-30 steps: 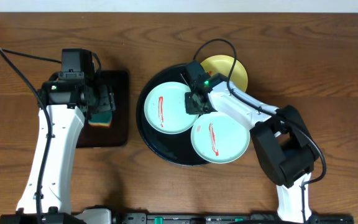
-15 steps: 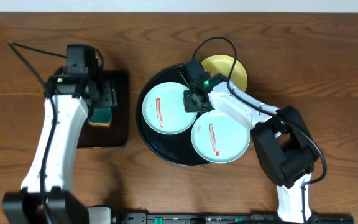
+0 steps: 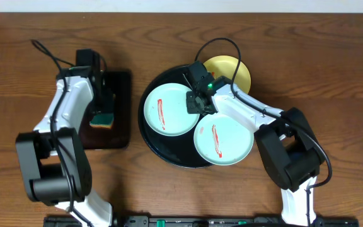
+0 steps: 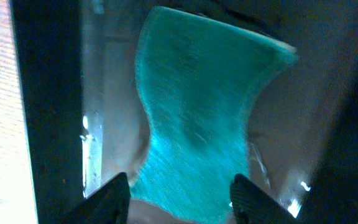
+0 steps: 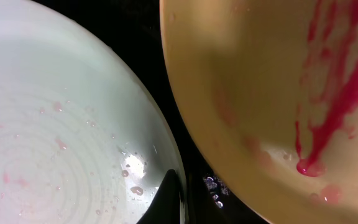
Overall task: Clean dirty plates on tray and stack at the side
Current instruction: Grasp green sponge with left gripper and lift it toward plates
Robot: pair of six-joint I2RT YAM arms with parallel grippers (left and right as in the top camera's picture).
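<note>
Step in hand (a judgement): pick-up before the first wipe. The left gripper (image 4: pixel 178 198) has its jaws part open, closing around the one sponge (image 4: pixel 197 106) on the small tray (image 3: pixel 122 129). The right gripper (image 3: pixel 196 102) sits at the 3 o'clock rim of the first blue plate (image 3: pixel 166 110); it is shut on the rim. Next, keep hold of that plate and bring the sponge across. Count three smeared plates on the round tray (image 3: pixel 147 135): the second blue plate (image 3: pixel 222 142) at 5 o'clock, the yellow plate (image 3: pixel 235 70) at 1 o'clock.
</note>
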